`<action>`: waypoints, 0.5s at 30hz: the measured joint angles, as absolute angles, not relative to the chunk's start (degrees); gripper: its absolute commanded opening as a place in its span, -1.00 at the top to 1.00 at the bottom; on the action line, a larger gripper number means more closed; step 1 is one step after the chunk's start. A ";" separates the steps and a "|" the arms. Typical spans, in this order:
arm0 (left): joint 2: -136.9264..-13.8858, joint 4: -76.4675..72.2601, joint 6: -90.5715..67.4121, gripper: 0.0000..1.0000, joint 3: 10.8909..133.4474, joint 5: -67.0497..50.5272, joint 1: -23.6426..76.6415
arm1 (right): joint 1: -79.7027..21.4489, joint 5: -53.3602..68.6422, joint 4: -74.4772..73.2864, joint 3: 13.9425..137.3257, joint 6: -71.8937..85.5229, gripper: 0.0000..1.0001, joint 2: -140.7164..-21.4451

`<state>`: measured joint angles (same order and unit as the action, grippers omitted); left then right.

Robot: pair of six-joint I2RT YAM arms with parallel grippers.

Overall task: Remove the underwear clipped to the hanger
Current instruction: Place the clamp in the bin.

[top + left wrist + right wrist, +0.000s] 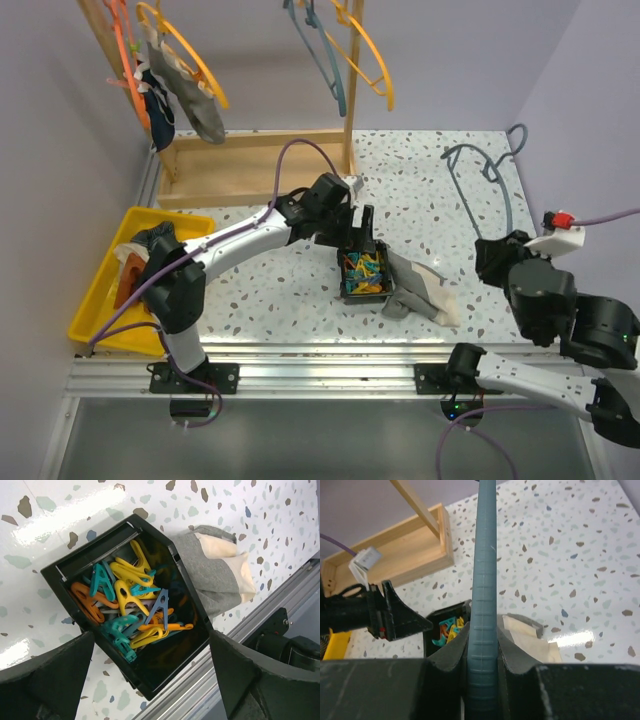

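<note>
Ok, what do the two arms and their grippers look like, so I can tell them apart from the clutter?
Both have bulky black joints joined by white tube links. The left arm has a purple cable looping off it, and the left gripper has broad black wedge-shaped fingers. The right arm has a white block with a red plug and a purple lead beside the black right gripper.

Grey-and-cream brief [212,575] lying crumpled against clip box [170,667], grey and navy briefs [185,95] hanging on orange hanger [200,62]

left arm reaches forward, its tool [358,238] spread wide; right arm's tool [484,650] is clamped tight.
</note>
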<state>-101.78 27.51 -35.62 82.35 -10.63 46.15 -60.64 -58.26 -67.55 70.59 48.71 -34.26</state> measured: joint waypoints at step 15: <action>-91.13 26.70 -35.83 -1.00 82.74 -10.59 45.04 | -60.69 -56.90 -47.40 75.57 24.64 1.00 -29.78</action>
